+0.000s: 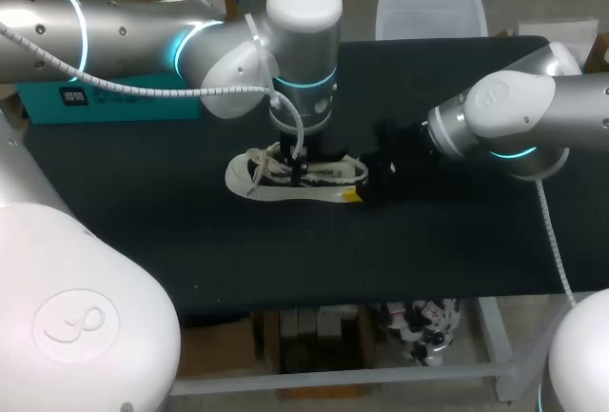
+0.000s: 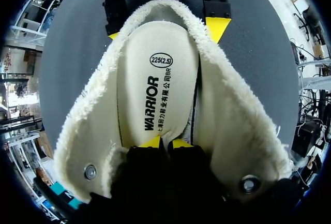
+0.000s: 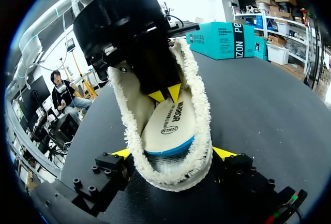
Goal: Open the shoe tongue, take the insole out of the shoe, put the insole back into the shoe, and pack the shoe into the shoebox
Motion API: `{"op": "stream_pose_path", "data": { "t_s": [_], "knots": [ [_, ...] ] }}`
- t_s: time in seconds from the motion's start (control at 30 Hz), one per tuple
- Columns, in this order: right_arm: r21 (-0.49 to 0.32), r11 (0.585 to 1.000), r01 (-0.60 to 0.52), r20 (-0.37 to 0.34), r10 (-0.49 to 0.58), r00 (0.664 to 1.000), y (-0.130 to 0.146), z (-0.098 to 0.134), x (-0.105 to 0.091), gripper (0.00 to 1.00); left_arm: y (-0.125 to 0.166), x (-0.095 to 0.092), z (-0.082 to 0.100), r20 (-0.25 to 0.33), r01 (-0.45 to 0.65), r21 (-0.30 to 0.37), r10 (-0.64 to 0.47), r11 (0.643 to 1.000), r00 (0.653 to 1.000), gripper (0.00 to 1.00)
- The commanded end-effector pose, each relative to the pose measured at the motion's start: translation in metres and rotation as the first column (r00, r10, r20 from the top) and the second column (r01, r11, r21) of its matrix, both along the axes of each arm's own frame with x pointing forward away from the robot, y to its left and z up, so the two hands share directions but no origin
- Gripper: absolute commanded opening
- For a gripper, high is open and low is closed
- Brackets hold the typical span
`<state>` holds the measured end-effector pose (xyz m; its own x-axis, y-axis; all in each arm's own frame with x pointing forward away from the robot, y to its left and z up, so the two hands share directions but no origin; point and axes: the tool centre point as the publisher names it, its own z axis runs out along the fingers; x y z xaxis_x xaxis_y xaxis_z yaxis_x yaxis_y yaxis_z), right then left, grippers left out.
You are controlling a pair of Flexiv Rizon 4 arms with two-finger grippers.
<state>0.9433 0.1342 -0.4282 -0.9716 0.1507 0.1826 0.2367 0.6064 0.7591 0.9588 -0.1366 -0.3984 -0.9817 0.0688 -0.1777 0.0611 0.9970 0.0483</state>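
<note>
A white fleece-lined shoe (image 1: 257, 179) stands upright in the middle of the black table. My left gripper (image 1: 297, 166) comes down into its opening. In the left wrist view its yellow tips (image 2: 166, 142) are pinched almost together on the front part of the white printed insole (image 2: 155, 69). From the right wrist view the insole (image 3: 168, 125) curves up towards those tips (image 3: 166, 94) and shows a blue underside at the heel. My right gripper (image 3: 172, 154) straddles the heel, one yellow finger (image 3: 223, 153) pressed against each side of the shoe (image 3: 199, 115).
A teal box (image 1: 105, 103) stands at the table's back left edge, also seen in the right wrist view (image 3: 222, 38). A translucent bin (image 1: 428, 12) sits behind the far edge. Bare black tabletop (image 1: 457, 241) stretches in front of the shoe and to its right.
</note>
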Motion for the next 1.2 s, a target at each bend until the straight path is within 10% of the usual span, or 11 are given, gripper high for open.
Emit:
{"op": "stream_pose_path", "data": {
  "t_s": [0.03,0.77,1.2],
  "knots": [
    [0.003,1.0,-0.009,-0.003,0.009,1.0,-0.001,-0.006,-0.005,0.0,0.003,0.018,-0.03,0.004,0.008,-0.032,-0.008,0.999,1.0,0.0],
    [0.003,1.0,-0.009,-0.003,0.009,1.0,-0.001,-0.006,-0.005,0.0,-0.025,0.017,0.037,-0.004,0.07,-0.216,-0.073,0.974,0.997,0.0],
    [0.003,1.0,-0.009,-0.003,0.009,1.0,-0.001,-0.006,-0.005,0.0,-0.034,0.018,0.058,-0.109,0.11,-0.395,-0.165,0.912,0.98,0.0]
  ]
}}
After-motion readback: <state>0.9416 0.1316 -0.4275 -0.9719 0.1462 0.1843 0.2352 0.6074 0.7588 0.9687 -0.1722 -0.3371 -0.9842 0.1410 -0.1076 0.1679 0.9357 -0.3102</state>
